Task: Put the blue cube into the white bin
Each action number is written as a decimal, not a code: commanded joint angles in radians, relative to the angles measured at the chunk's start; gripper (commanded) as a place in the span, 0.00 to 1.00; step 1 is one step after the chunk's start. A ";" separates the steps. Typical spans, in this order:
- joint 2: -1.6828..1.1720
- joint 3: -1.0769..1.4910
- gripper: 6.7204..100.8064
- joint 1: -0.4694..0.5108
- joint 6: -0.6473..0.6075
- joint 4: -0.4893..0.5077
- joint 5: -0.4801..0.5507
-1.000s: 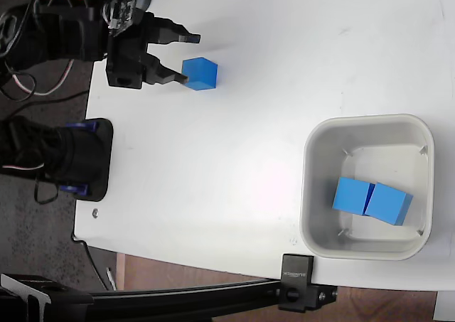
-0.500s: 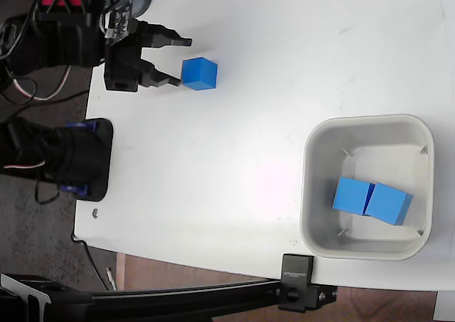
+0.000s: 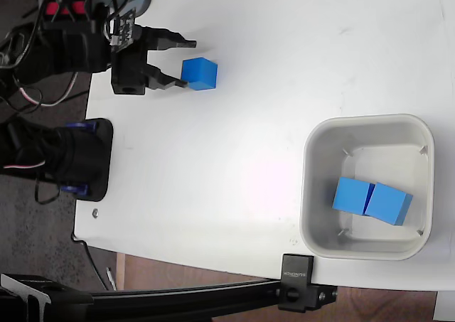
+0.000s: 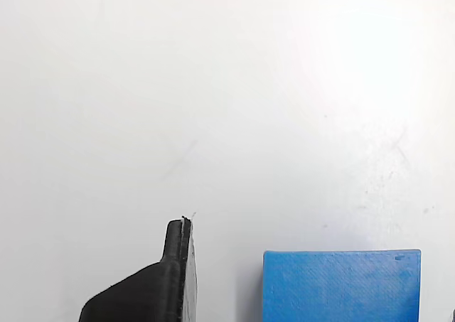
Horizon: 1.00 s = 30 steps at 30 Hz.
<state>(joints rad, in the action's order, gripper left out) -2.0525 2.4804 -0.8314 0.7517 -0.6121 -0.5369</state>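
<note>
fixed view, open pincer [image 3: 186,63], blue cube [image 3: 199,74]

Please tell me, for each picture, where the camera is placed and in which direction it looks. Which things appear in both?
Fixed view: sits high above the table, looking straight down; shows the arm and open tool by the cube, and the bin holding two cubes.
Wrist view: rides on the tool, facing the tabletop closely; one black finger shows.
Shared: the cube, the finger, the table.
</note>
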 commanded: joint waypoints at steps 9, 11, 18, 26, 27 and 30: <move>0.044 -0.006 0.93 0.008 0.020 0.067 0.034; 0.074 -0.028 0.93 0.009 0.029 0.048 0.041; 0.074 -0.026 0.91 0.014 0.034 0.040 0.041; 0.074 -0.023 0.63 0.040 0.018 0.040 0.028; 0.072 -0.023 0.58 0.044 0.015 0.040 0.023; 0.067 -0.023 0.41 0.060 0.006 0.034 0.018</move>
<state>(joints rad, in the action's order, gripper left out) -1.9558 2.5019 -0.7823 0.7609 -0.5783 -0.5062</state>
